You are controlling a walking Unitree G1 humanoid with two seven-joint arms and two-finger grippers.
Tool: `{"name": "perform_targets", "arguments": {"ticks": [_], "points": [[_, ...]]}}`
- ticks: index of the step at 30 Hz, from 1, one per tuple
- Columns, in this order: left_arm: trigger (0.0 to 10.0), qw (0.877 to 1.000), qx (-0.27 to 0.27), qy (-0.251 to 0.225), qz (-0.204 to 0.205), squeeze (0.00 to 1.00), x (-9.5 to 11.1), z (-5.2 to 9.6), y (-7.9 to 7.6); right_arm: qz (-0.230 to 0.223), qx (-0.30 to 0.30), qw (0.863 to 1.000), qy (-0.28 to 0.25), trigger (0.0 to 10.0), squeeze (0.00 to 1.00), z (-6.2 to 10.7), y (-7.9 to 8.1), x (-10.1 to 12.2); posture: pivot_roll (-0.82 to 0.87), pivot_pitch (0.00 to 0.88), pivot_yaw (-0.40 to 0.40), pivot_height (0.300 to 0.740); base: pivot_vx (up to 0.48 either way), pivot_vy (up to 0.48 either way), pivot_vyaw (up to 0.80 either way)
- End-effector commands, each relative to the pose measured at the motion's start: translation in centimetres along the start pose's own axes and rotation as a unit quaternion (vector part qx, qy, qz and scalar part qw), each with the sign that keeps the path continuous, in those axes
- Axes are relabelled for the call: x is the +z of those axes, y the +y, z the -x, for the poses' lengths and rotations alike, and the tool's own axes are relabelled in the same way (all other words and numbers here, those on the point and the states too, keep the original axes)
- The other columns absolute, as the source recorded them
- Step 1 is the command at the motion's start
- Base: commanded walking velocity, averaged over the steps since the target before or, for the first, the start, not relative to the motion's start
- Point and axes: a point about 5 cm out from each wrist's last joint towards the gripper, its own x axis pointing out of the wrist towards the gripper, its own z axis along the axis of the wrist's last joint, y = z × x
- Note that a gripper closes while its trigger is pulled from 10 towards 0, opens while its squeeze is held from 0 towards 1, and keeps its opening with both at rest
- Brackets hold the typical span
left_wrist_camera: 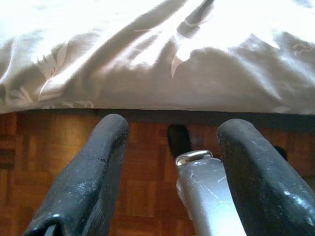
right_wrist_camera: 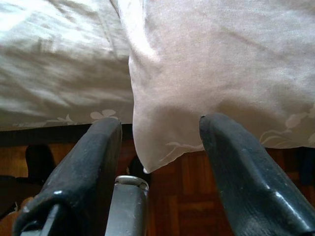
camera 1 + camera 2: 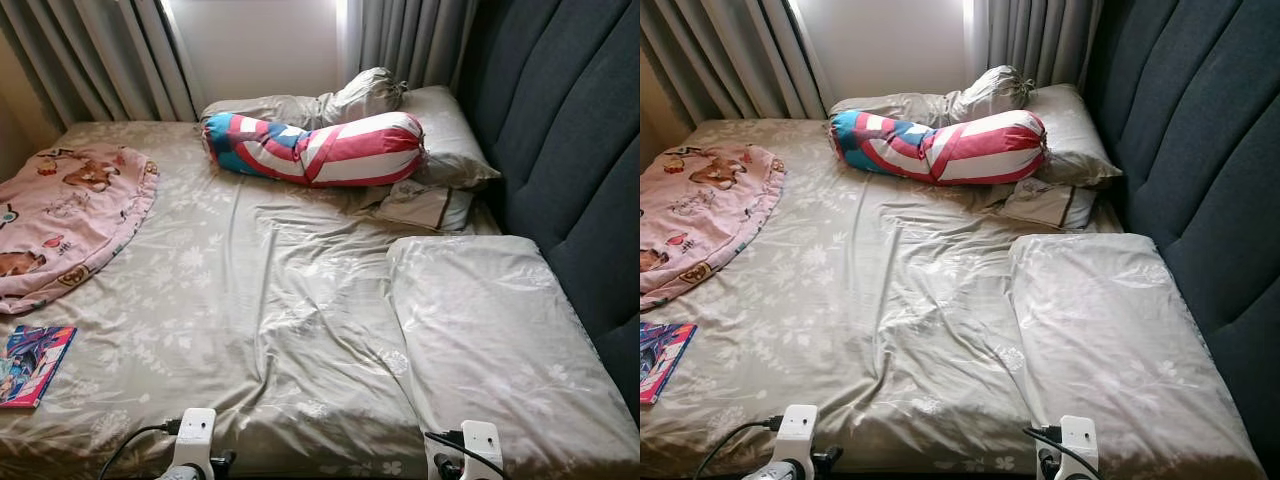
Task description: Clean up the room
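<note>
From the head, we face the bed (image 3: 270,300): a pillow (image 3: 500,340) at its near right corner, a book (image 3: 35,362) near left, a pink blanket (image 3: 70,215) beyond.

Left wrist: our left gripper (image 1: 170,162) hangs open over the floor (image 1: 44,147).

Right wrist: our right gripper (image 2: 160,162), fingers apart, sits above the pillow's corner. We judge nothing is started; next, reach for that pillow.

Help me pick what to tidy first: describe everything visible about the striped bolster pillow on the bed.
The bolster pillow is a long, plump cylinder in smooth fabric with red and white stripes, blue and teal at one end, and gathered ends. It lies on its side along the far side of the bed, slightly bent, leaning on the grey pillows behind it, with a small folded cloth just in front.
</note>
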Motion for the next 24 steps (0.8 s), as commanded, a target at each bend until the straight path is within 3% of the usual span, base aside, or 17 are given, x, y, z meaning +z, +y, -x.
{"name": "perform_targets", "arguments": {"ticks": [1, 6, 9, 12, 24], "points": [[10.0, 1.0, 0.006, 0.006, 0.015, 0.0, -0.2, 0.0, 0.1, 0.005, 0.003, 1.0, 0.01, 10.0, 0.0, 0.1, 0.1, -0.4, -0.1, 0.0, 0.006, 0.74, 0.0, 0.0, 0.0], [10.0, 1.0, 0.0, 0.023, 0.019, 0.0, -1.3, 0.2, -0.2, 0.032, 0.014, 0.999, 0.01, 10.0, 0.0, 0.0, 0.4, -0.4, -0.1, 0.0, 0.006, 0.74, 0.0, 0.0, 0.0], [10.0, 0.999, 0.004, 0.031, 0.021, 0.0, -1.8, 0.3, 0.0, 0.032, 0.019, 0.999, 0.009, 10.0, 0.0, 0.0, 0.6, -0.5, -0.1, 0.0, 0.008, 0.74, 0.0, 0.182, 0.8], [10.0, 0.999, 0.007, 0.031, 0.016, 0.0, -1.8, 0.3, 0.1, 0.012, 0.019, 1.0, 0.009, 10.0, 0.0, 0.1, 0.7, -0.6, -0.1, 0.0, 0.009, 0.74, 0.0, 0.475, 0.0], [10.0, 1.0, 0.002, 0.03, 0.002, 0.0, -1.7, 0.3, -0.1, 0.022, 0.021, 0.999, 0.017, 10.0, 0.0, 0.2, 1.0, -1.1, -0.11, 0.0, 0.017, 0.74, 0.0, 0.472, 0.0]]}}
